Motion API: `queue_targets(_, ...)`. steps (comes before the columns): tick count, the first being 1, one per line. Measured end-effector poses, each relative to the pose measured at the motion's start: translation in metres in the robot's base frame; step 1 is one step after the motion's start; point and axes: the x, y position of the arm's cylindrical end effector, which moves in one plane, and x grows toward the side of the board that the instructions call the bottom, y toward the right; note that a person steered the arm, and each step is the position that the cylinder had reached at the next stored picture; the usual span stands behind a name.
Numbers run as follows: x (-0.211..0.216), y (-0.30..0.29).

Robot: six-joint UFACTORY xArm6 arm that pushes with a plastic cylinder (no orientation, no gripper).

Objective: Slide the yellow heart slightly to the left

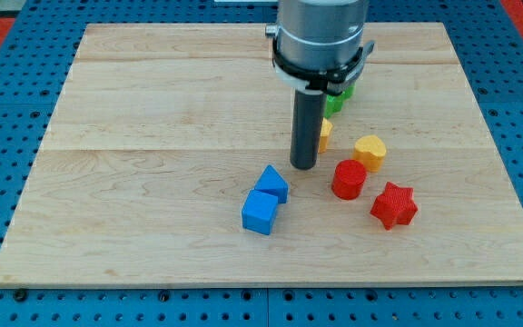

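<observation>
The yellow heart point(370, 151) lies on the wooden board point(152, 163) right of the middle. My tip point(303, 167) rests on the board a short way to the heart's left, apart from it. A second yellow block point(325, 134), its shape unclear, peeks out from behind the rod just right of it. A red cylinder point(349, 179) sits just below and left of the heart, close to it. A red star point(394, 205) lies below and right of the heart.
Two blue blocks touch each other below left of my tip: an upper one point(271, 183) and a blue cube point(261, 213). A green block point(338, 96) is half hidden behind the arm near the view's top.
</observation>
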Motion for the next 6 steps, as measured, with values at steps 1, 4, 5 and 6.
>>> queue_targets(1, 0.008, 0.072)
queue_targets(4, -0.027, 0.144)
queue_targets(5, -0.013, 0.113)
queue_targets(6, 0.002, 0.12)
